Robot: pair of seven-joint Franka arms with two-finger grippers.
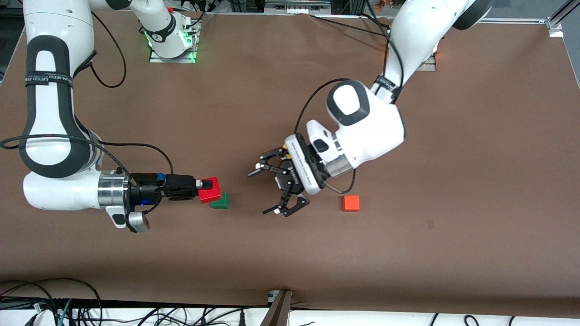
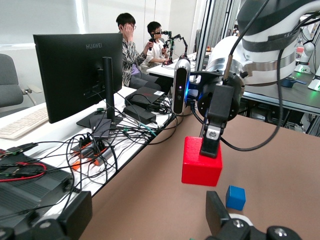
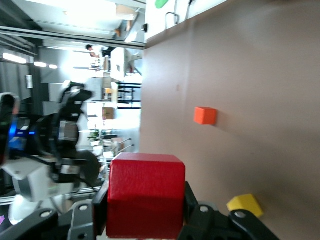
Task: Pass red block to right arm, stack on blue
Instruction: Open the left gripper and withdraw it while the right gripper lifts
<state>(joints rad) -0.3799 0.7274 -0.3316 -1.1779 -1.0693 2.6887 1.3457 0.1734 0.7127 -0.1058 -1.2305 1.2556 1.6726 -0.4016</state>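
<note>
The red block (image 1: 211,190) is held in my right gripper (image 1: 207,185), shut on it high above the table, beside the green cube (image 1: 220,201) in the front view. In the right wrist view the red block (image 3: 145,200) sits between the black fingers (image 3: 101,200). The left wrist view shows it (image 2: 201,162) hanging from the right gripper (image 2: 212,145), with the blue cube (image 2: 235,197) on the table below. In the front view the right arm hides the blue cube. My left gripper (image 1: 266,191) is open and empty, facing the red block from a short way off; in the left wrist view it (image 2: 145,217) holds nothing.
An orange cube (image 1: 350,203) lies on the brown table (image 1: 408,253) toward the left arm's end; it also shows in the right wrist view (image 3: 205,115). A yellow cube (image 3: 245,204) lies by the left gripper. Cables and a monitor (image 2: 75,70) stand off the table's edge.
</note>
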